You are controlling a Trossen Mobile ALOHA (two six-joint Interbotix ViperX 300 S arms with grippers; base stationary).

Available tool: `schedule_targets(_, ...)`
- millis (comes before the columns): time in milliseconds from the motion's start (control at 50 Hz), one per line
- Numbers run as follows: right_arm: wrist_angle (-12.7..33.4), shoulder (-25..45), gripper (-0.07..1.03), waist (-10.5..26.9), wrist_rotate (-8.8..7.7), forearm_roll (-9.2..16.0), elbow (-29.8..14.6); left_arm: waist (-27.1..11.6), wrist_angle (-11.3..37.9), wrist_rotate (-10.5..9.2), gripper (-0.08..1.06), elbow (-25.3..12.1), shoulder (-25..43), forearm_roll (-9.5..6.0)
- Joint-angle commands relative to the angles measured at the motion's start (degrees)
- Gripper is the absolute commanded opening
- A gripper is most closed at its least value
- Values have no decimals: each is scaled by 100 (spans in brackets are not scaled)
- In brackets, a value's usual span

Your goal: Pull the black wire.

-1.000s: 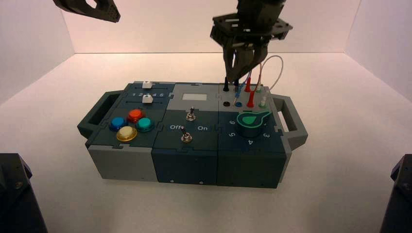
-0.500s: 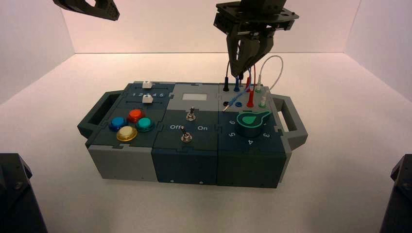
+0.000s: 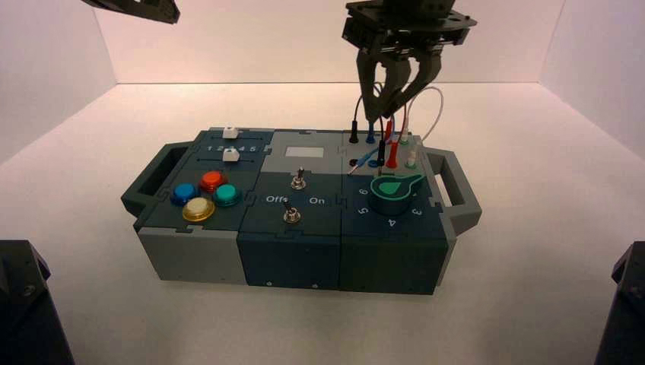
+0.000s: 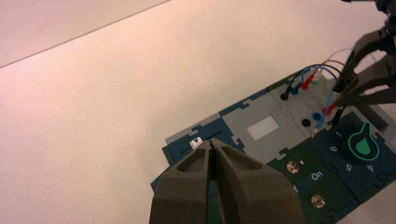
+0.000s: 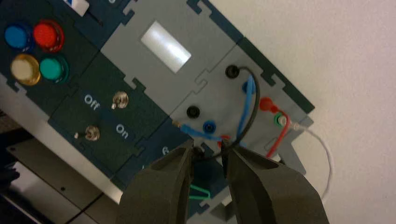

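Note:
The black wire [image 3: 381, 150] has one plug in the back left socket [image 5: 231, 71]. Its other plug hangs free in the air above the box [image 3: 198, 255]. The front left socket [image 5: 193, 112] is bare. My right gripper [image 3: 388, 112] hovers above the wire panel. In the right wrist view [image 5: 208, 156] its jaws stand a little apart, and the black cord [image 5: 254, 107] runs across the gap at the tips. The free plug also shows in the left wrist view [image 4: 337, 116]. My left gripper [image 4: 212, 142] is shut and empty, raised at the far left [image 3: 176, 15].
A blue wire [image 3: 370, 156] lies on the panel with one plug loose. A red wire [image 3: 392, 156] and a white wire [image 3: 433, 99] are plugged in beside it. A green knob [image 3: 394, 188], two toggle switches [image 3: 300, 181] and several coloured buttons [image 3: 205, 195] sit on the box.
My right gripper has risen and its fingers have spread. The black wire's free plug now dangles below the fingertips. The left arm has barely moved.

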Motion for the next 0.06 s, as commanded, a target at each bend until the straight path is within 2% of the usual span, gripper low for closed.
schedule_targets(20, 176, -220, 33, 18, -9, 26, -44, 26, -26, 35, -2, -62, -62, 9)
schedule_targets(60, 220, -237, 33, 26, -9, 26, -35, 26, -26, 35, -2, -62, -62, 9)
